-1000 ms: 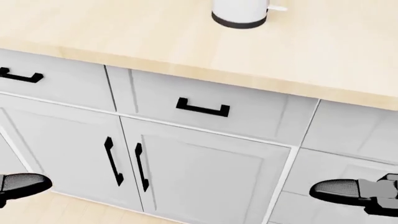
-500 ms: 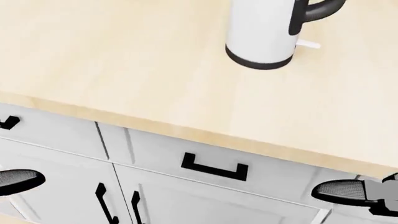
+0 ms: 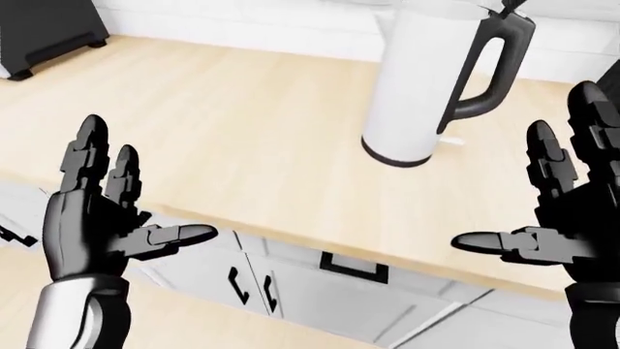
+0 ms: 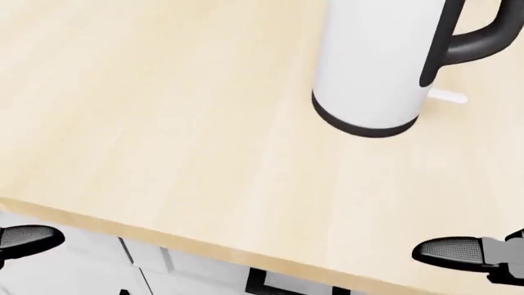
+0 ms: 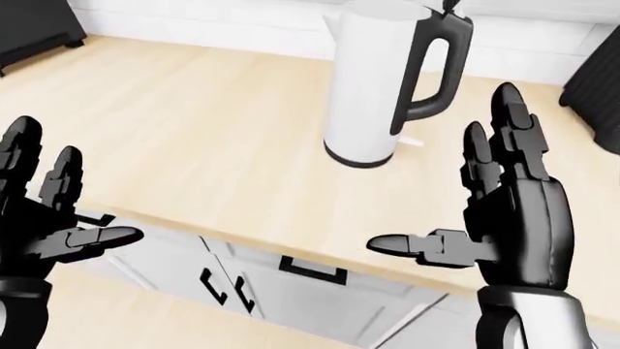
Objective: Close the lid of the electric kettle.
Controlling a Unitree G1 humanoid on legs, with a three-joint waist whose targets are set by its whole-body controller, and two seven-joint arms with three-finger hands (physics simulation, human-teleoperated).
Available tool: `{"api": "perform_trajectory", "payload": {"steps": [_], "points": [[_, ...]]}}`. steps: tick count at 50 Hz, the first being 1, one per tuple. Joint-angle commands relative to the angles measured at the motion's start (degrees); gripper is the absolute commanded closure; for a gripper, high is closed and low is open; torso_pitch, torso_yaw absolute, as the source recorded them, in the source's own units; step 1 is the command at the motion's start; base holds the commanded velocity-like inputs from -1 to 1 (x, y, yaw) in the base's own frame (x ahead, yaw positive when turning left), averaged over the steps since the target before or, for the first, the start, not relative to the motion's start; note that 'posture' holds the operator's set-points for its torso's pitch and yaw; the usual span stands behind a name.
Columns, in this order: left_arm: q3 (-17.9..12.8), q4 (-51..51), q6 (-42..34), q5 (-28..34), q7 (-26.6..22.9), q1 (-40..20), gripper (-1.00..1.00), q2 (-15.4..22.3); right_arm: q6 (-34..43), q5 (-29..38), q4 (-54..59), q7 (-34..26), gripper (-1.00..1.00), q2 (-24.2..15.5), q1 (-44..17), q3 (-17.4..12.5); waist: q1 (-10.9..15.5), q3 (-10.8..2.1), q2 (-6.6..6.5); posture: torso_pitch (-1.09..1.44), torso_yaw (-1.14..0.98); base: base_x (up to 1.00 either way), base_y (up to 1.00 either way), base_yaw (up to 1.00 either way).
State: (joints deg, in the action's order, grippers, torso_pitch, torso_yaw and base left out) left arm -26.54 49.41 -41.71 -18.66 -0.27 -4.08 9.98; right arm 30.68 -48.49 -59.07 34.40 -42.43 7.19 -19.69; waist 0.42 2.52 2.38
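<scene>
The electric kettle is a tall white jug with a black base and a black handle on its right side. It stands upright on the light wooden counter. Its top is cut off by the upper edge of every view, so the lid's position does not show; only a black hinge bit peeks in. My left hand is raised at the lower left, open with fingers spread. My right hand is raised at the lower right, open, below and right of the kettle. Neither hand touches anything.
A black appliance stands on the counter at the top left, and another dark one sits at the right edge. White cabinet drawers and doors with black handles run below the counter's near edge. A white wall backs the counter.
The camera has moved: in the head view the kettle has slid down and grown larger, and the cabinet fronts have nearly dropped out at the bottom. Both hands keep their corners.
</scene>
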Motion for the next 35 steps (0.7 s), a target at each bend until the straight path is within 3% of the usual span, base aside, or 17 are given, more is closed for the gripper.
{"api": "perform_trajectory", "payload": {"steps": [1, 29, 35], "points": [[-0.65, 1.86, 1.29, -0.38, -0.01, -0.88, -1.00, 0.60, -0.91, 1.29, -0.93, -0.66, -1.00, -0.14, -0.54, -1.49, 0.02, -0.80, -0.09, 0.00, 0.00, 0.00, 0.00, 0.00], [1.10, -0.37, 4.14, 1.73, -0.92, -0.20, -1.00, -0.16, -2.35, -1.39, -0.93, 0.97, -1.00, -2.98, 0.55, -3.04, -0.33, 0.17, -0.20, 0.00, 0.00, 0.00, 0.00, 0.00], [0.07, 0.35, 2.88, 0.77, -0.67, -0.73, -1.00, 0.28, -1.57, -0.18, -0.93, 0.60, -1.00, -1.58, 0.15, -2.29, -0.47, 0.01, -0.28, 0.00, 0.00, 0.00, 0.00, 0.00]]}}
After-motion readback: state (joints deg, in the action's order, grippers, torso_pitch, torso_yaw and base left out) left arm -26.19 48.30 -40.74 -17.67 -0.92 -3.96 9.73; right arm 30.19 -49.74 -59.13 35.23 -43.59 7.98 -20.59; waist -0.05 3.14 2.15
